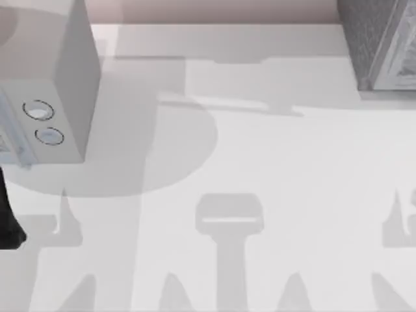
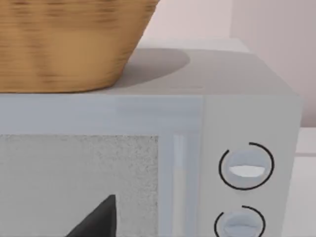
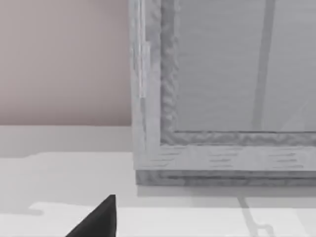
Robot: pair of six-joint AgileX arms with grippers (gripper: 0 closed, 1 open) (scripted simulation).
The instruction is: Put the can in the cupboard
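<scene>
1. The cupboard (image 1: pixel 380 45), a big dark grey speckled box with a paler, framed panel front, stands at the far right corner of the white table (image 1: pixel 260 162), up against the pinkish wall (image 1: pixel 208 10).
2. In the right wrist view the cupboard (image 3: pixel 222 74) rises close ahead. Its framed front panel is shut, and its lower edge rests flat on the table (image 3: pixel 59 173).
3. Our right gripper (image 3: pixel 98 221) shows as one dark pointed tip above the table, in front of the cupboard's lower corner and apart from it. We cannot tell how far it is open. We see nothing in its hold.
4. Well apart from the cupboard, at the opposite, left side of the table, stands a white box (image 1: pixel 58 71) with two round dials (image 1: pixel 38 110) set one above the other on its front.
5. The left wrist view faces that white box (image 2: pixel 247 113) from near. It shows its speckled window (image 2: pixel 79 182) and both dials (image 2: pixel 246 166).
6. A tan woven basket (image 2: pixel 64 44) sits on top of the white box, casting a shadow across the lid.
7. Our left gripper (image 2: pixel 98 221) shows as one dark tip before the window. We cannot tell how wide it stands, and we see nothing held.
8. A dark part of our left arm (image 1: pixel 8 214) lies at the table's left edge, farthest from the cupboard.
</scene>
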